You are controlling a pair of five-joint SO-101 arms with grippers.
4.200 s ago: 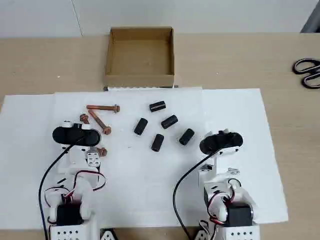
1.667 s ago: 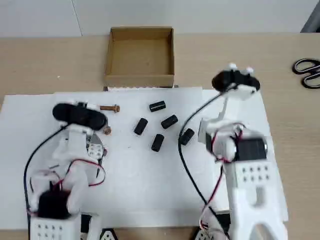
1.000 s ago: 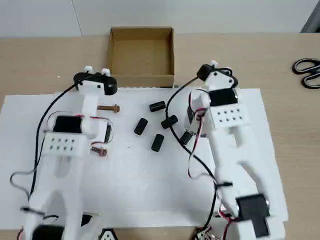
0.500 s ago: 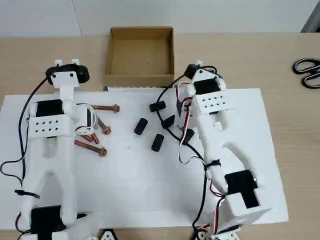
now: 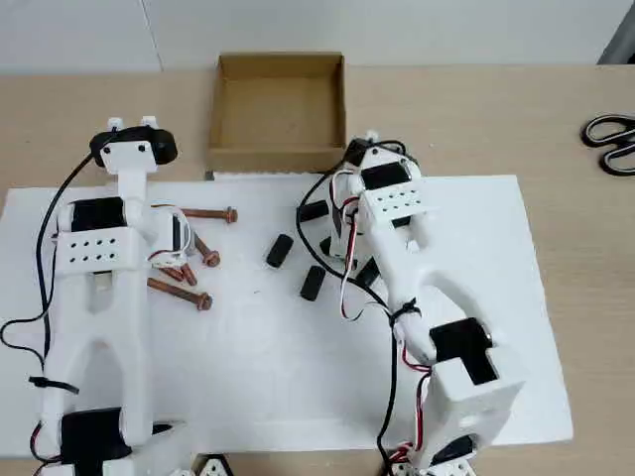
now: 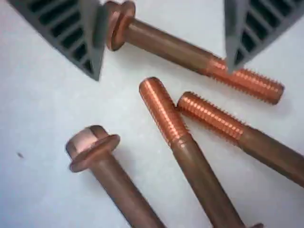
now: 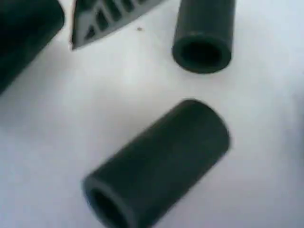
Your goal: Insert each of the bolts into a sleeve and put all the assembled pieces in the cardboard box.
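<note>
Several copper bolts (image 5: 179, 293) lie on the white sheet at the left. My left gripper (image 6: 164, 71) hangs open just above them, its grey fingers (image 6: 90, 38) on either side of one bolt (image 6: 190, 52). Other bolts (image 6: 185, 152) lie close beside it. Black sleeves (image 5: 279, 250) are scattered mid-sheet. My right gripper (image 5: 342, 230) is low over them, open, with one finger (image 7: 104, 19) showing near a lying sleeve (image 7: 156, 166); another sleeve (image 7: 204, 33) lies beyond. The cardboard box (image 5: 213, 109) stands open at the back.
The white sheet (image 5: 258, 367) covers the near table. Scissors (image 5: 610, 144) lie at the far right on bare wood. The right arm's body hides some of the sleeves in the high view.
Both arms unfolded from the near edge and stretched forward, left over the bolts, right over the sleeves. In the last half second the right arm shifted left; the left stayed.
</note>
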